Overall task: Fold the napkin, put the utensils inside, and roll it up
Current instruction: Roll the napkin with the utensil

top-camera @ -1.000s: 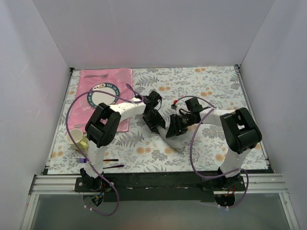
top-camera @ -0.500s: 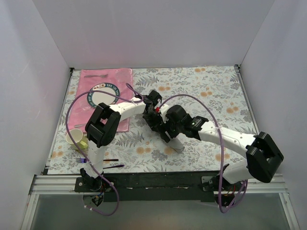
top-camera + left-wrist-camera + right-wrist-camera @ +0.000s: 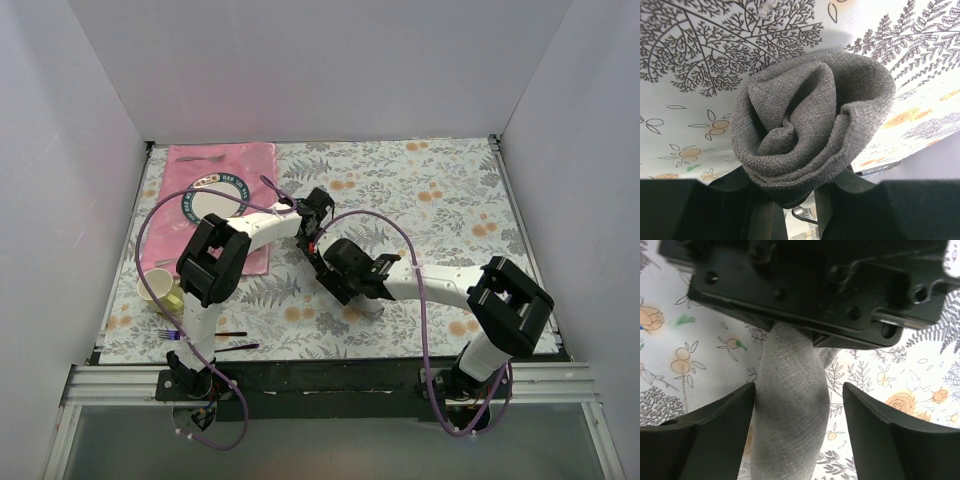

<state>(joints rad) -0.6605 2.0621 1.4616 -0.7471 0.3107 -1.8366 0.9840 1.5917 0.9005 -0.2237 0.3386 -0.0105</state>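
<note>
While the left claw [image 3: 795, 200] pinches one end of the rolled grey napkin [image 3: 810, 125], the roll stretches out over the middle of the floral counter [image 3: 700, 50]. The right claw [image 3: 799, 392] stands wide open astride the roll, one finger [image 3: 725, 430] just beside the cloth, gripping nothing.

The napkin [image 3: 810, 125] lies on the table [image 3: 450, 190], right of the placemat [image 3: 250, 165].

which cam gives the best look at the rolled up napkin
Left wrist: the napkin fills it, its rolled end and spiral layers clear. Right wrist shows only its twisted side; top external, just a grey sliver.
</note>
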